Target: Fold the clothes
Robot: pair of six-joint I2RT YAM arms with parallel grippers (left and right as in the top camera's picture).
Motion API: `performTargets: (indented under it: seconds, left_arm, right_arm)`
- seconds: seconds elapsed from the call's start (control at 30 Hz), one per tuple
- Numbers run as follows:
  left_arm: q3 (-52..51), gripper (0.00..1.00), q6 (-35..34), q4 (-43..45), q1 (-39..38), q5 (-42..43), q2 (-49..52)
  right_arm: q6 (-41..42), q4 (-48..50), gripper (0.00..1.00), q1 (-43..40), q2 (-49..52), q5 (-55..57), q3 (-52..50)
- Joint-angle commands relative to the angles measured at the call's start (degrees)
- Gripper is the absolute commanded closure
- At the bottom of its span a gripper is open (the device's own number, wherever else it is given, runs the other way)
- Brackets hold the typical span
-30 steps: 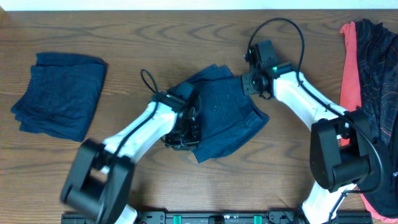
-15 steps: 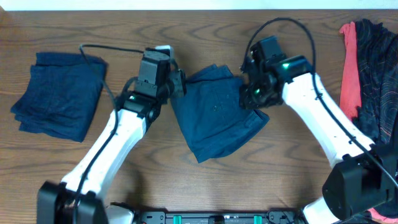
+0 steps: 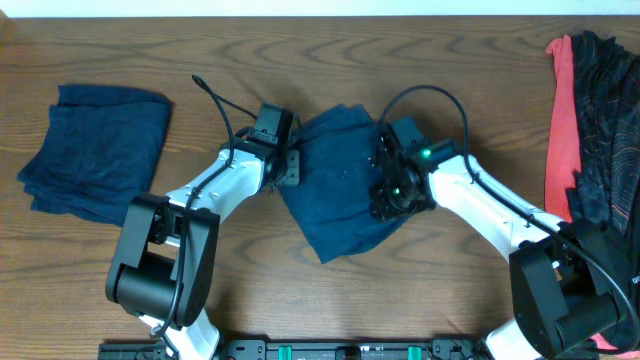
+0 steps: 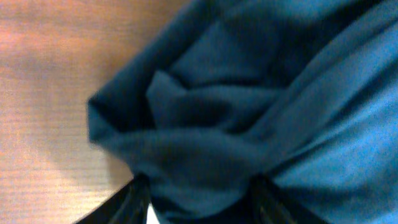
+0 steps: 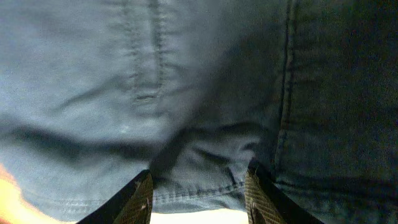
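Dark navy-blue shorts (image 3: 340, 190) lie crumpled at the table's middle. My left gripper (image 3: 287, 166) is at their upper left edge. In the left wrist view its fingers (image 4: 198, 202) are apart with a bunched fold of the shorts (image 4: 205, 130) between them. My right gripper (image 3: 388, 192) is over their right side. In the right wrist view its fingers (image 5: 199, 199) are apart astride a stitched hem of the shorts (image 5: 205, 177). A coral-red garment (image 3: 560, 110) and a blackish speckled garment (image 3: 605, 120) lie at the right edge.
A folded navy garment (image 3: 95, 150) lies at the far left of the brown wooden table (image 3: 200, 60). The garments at the right reach down past the right arm's base (image 3: 560, 300).
My left gripper came from the shorts' lower left up to their upper left edge. My right gripper moved from their top right corner down onto their right side.
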Motion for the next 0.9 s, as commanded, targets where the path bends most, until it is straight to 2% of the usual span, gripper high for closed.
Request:
performTargets:
  seconds: [0.0, 0.1, 0.17, 0.3, 0.43, 0.67, 0.73, 0.8, 0.87]
  left_arm:
    - [-0.2, 0.48, -2.8, -7.2, 0.2, 0.8, 0.0]
    - [-0.2, 0.48, -6.5, -15.1, 0.2, 8.4, 0.0]
    - [-0.2, 0.58, -6.6, -18.8, 0.2, 14.9, 0.0]
    - [-0.2, 0.63, -7.1, -22.8, -0.9, 23.7, 0.0]
    - [-0.2, 0.63, -9.1, -25.6, -2.8, 24.2, -0.7]
    - [0.2, 0.62, -9.0, -25.0, -1.8, 22.8, -10.6]
    - [0.3, 0.56, -9.0, -22.5, -0.9, 18.7, -15.0]
    - [0.3, 0.34, -9.0, -19.4, -0.3, 13.4, -18.5]
    - [0.3, 0.30, -9.0, -15.3, -0.1, 8.9, -21.0]
  right_arm:
    - [1.6, 4.1, 0.53, -0.5, 0.7, 3.9, -4.5]
    - [1.6, 9.9, 0.52, -1.6, 0.7, 9.9, -6.1]
    - [1.4, 14.7, 0.51, -2.6, 0.7, 12.5, -6.1]
    - [-0.4, 25.0, 0.50, -4.2, 0.7, 15.0, -6.1]
    - [-2.2, 32.8, 0.48, -5.0, 0.7, 15.1, -6.0]
    - [-2.2, 29.5, 0.47, -4.9, -1.3, 14.9, -5.4]
    - [-2.2, 28.2, 0.47, -4.9, -2.8, 14.9, -5.4]
    - [-2.2, 27.1, 0.47, -4.9, -5.0, 14.9, -5.4]
    - [-2.2, 26.5, 0.46, -4.9, -7.2, 14.9, -5.4]
